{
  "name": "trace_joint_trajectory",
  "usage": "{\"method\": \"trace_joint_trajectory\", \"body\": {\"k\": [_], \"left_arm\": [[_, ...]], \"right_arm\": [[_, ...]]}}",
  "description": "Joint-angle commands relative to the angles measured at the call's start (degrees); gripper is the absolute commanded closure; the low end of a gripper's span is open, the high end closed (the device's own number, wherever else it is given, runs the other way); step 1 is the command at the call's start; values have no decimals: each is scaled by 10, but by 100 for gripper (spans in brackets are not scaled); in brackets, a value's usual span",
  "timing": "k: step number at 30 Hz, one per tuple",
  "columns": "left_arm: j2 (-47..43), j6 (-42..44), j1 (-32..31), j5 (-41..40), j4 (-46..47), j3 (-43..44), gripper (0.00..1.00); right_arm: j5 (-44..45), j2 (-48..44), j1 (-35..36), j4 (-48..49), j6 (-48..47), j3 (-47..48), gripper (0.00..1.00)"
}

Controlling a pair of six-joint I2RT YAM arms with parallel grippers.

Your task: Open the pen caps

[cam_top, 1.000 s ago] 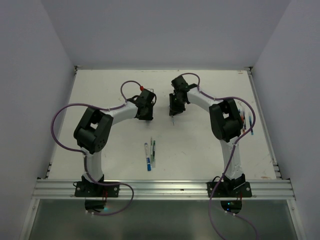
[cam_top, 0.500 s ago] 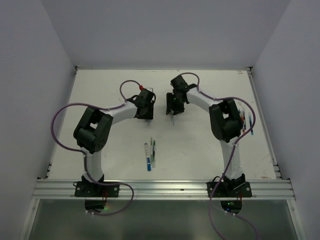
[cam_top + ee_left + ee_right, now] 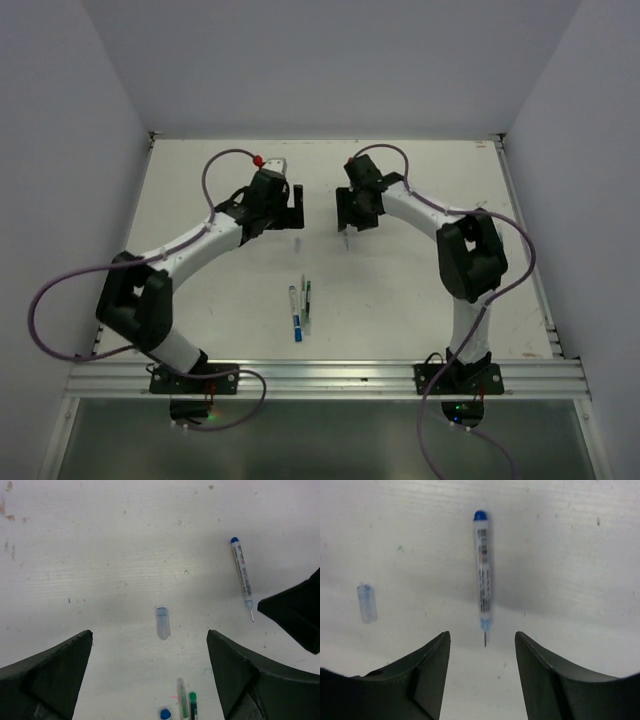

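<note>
- One pen (image 3: 483,570) is seen lying uncapped on the table (image 3: 400,300), its tip bared. Its clear cap (image 3: 162,622) lies loose, near it.
- The left gripper (image 3: 149,642) and right gripper (image 3: 481,640) are both spread apart and empty above them.
- A cluster of pens (image 3: 301,305), judged not yet opened, is shown whole only from above. The bare tip is revealed only by the wrist views.

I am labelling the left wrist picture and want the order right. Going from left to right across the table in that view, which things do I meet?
clear pen cap → green pens at the bottom edge → blue-ended pen with its tip bare
</note>
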Motion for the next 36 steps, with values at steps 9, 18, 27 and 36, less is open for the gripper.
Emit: {"method": "trace_joint_trajectory", "body": {"k": [9,18,27,36], "left_arm": [[-321,-59,5,-18,-10,-162,0],[-424,-136,5,41,-59,-236,3],[-504,-132,5,26,-110,-234,3],[-556,-106,4,10,-148,-231,2]], "right_arm": [[148,-277,203,34,92,-240,1],[106,-295,227,54,152,-291,6],[181,-176,298,3,262,-199,18],[218,-148,313,8,311,-190,21]]}}
